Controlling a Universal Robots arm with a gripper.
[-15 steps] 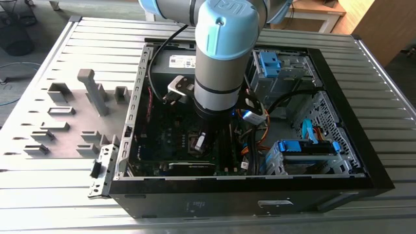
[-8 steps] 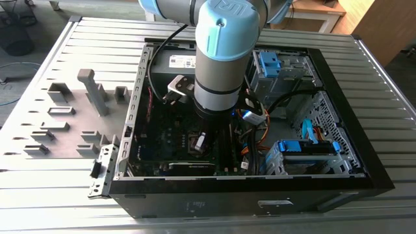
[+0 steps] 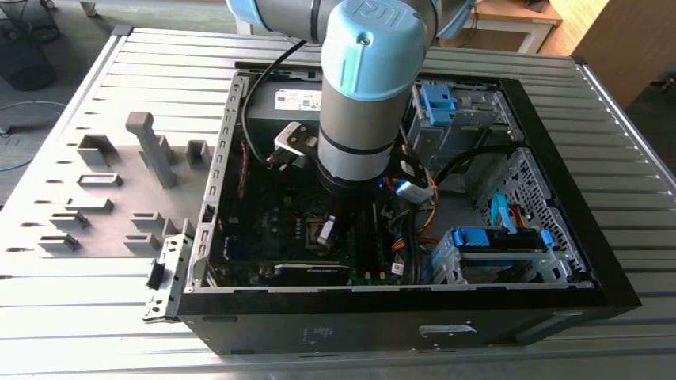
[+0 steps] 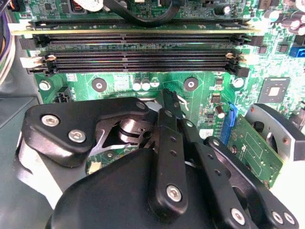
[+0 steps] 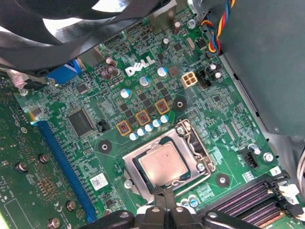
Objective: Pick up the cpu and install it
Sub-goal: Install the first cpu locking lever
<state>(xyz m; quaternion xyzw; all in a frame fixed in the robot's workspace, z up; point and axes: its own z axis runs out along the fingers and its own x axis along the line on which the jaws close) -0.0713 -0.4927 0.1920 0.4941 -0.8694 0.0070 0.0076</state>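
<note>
Jaws together, as far as I can tell: in the second wrist view the two black fingers (image 4: 170, 133) meet at their tips with nothing showing between them. They hold nothing I can see.

The cpu (image 5: 159, 164) already lies flat in the socket on the motherboard (image 5: 224, 109), its silvery top facing up and square to the metal frame (image 5: 201, 164) around it. In the first wrist view the tips come down right at the socket's edge, just beside the chip; I can't tell whether they touch it.

From the exterior view, the arm (image 3: 365, 95) reaches straight down into the open case (image 3: 423, 305), which sits on the slatted surface (image 3: 106, 317). The memory slots (image 4: 138, 59) run just past the tips, one with a stick in it.

I judge the pick and carry done and the work to be at the seating end of the install. Whether the frame's lever (image 5: 193, 140) is locked, I can't make out.

Any move from here calls for a light touch. The tips sit tight against the socket, so I'd want travel kept straight and slow, with no sideways drag across the chip or the small parts crowded round it.
</note>
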